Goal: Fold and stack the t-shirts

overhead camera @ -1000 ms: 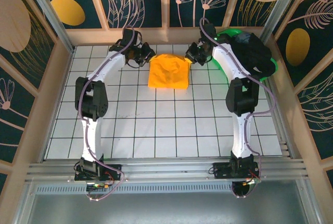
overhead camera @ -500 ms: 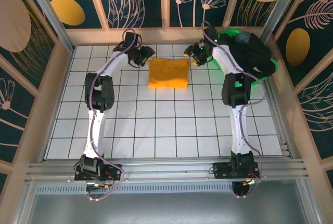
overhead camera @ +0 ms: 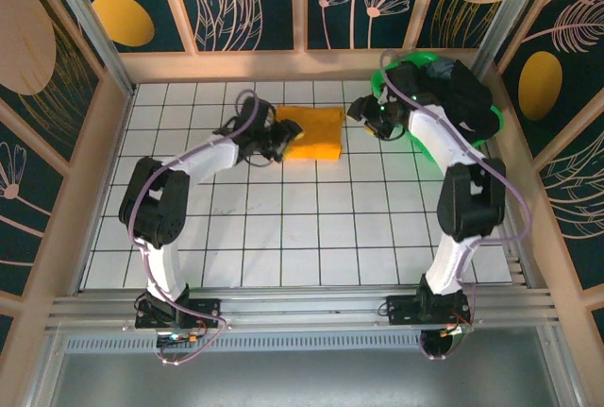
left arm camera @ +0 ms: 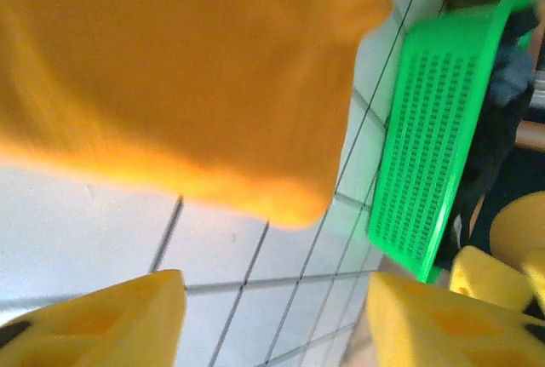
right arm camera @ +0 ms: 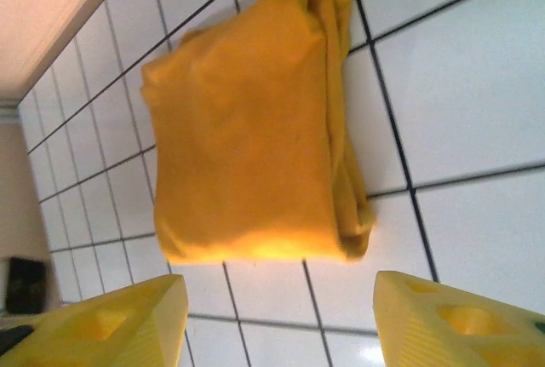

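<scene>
While both arms reached to the far side of the tiled table [overhead camera: 283, 228], we saw the folded mustard-orange t-shirt [overhead camera: 313, 133] lying flat there. Our left gripper [left arm camera: 274, 312] stood at its left edge and our right gripper [right arm camera: 281, 316] near its right edge, both spread wide and empty. Dark t-shirts [overhead camera: 462, 95] sat heaped in the green basket [left arm camera: 426, 154] at the far right corner.

Folded mustard-orange t-shirt [right arm camera: 255, 146] lies on tiled table [right arm camera: 464, 103], jaws apart.
</scene>
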Controlling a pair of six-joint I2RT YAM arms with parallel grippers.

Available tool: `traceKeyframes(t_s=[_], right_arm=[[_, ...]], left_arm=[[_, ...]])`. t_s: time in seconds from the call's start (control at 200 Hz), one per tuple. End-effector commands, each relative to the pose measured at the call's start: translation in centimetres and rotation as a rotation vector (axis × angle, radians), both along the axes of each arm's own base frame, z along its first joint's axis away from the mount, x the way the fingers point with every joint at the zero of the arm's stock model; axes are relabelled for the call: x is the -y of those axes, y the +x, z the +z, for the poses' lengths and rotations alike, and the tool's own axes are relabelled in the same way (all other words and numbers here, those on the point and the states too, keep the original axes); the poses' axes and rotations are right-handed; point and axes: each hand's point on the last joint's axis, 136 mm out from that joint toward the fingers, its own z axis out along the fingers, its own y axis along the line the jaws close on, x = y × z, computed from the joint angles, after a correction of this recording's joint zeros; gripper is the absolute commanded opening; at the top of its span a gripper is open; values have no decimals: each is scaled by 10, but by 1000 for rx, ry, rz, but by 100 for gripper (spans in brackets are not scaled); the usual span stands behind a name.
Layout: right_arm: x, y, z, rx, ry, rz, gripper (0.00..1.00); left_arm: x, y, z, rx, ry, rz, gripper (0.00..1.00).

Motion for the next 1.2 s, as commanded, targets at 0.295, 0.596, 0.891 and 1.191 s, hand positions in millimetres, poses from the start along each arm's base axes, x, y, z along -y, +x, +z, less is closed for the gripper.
traceKeyframes(t_s=[0.295, 0.596, 0.891, 1.191], right_arm=[[-3, -68, 14, 18, 79, -37, 60], [9, -79, 31, 50, 74, -55, 60], [18, -81, 27, 40, 78, -65, 59], [20, -73, 24, 35, 79, -51, 59]], left_arm=[[51, 17, -42, -192, -148, 192, 72], [55, 46, -76, -208, -116, 318, 69], [53, 63, -104, -222, -136, 410, 10], [-69, 89, -94, -107, -27, 512, 0]])
